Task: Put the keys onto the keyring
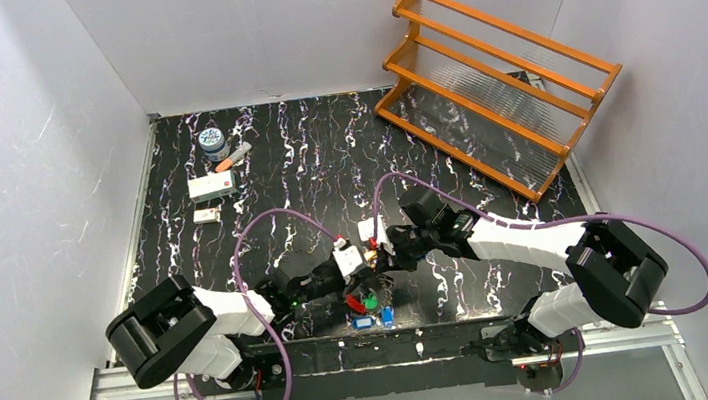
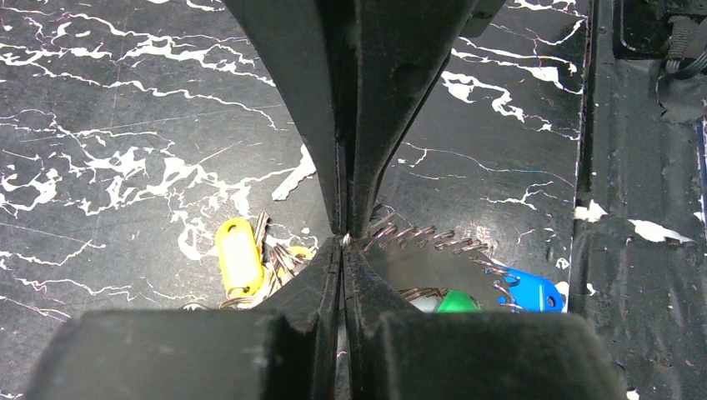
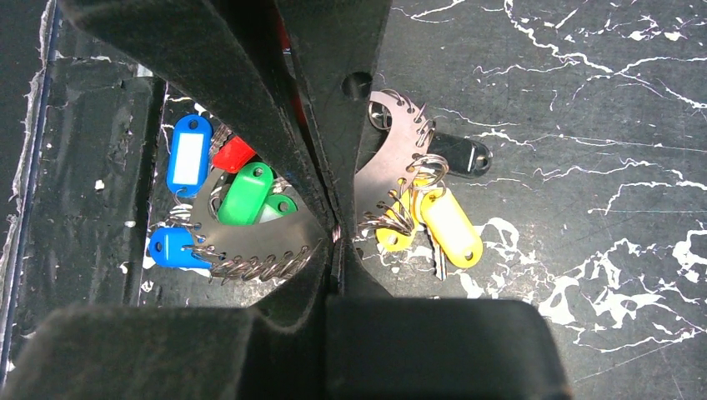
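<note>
The keyring [image 3: 375, 179] is a dark, flat curved band edged with small wire loops. It hangs low over the black marbled table between both grippers. Blue [image 3: 188, 154], red [image 3: 233, 155] and green [image 3: 250, 193] tags hang on one side, and yellow tags [image 3: 450, 223] with silver keys [image 3: 438, 254] on the other. A black-headed key [image 3: 463, 155] lies beside the band. My right gripper [image 3: 335, 237] is shut on the band's lower edge. My left gripper [image 2: 344, 240] is shut on a wire loop at the band's [image 2: 433, 267] rim. In the top view both grippers [image 1: 374, 258] meet above the tags [image 1: 370, 305].
An orange wooden rack [image 1: 498, 83] stands at the back right. A small round tin [image 1: 212, 141], a pen-like stick [image 1: 234, 155], a white box [image 1: 210, 185] and a small card [image 1: 206, 215] lie at the back left. The table's taped front edge [image 3: 83, 183] runs close in front of the tags.
</note>
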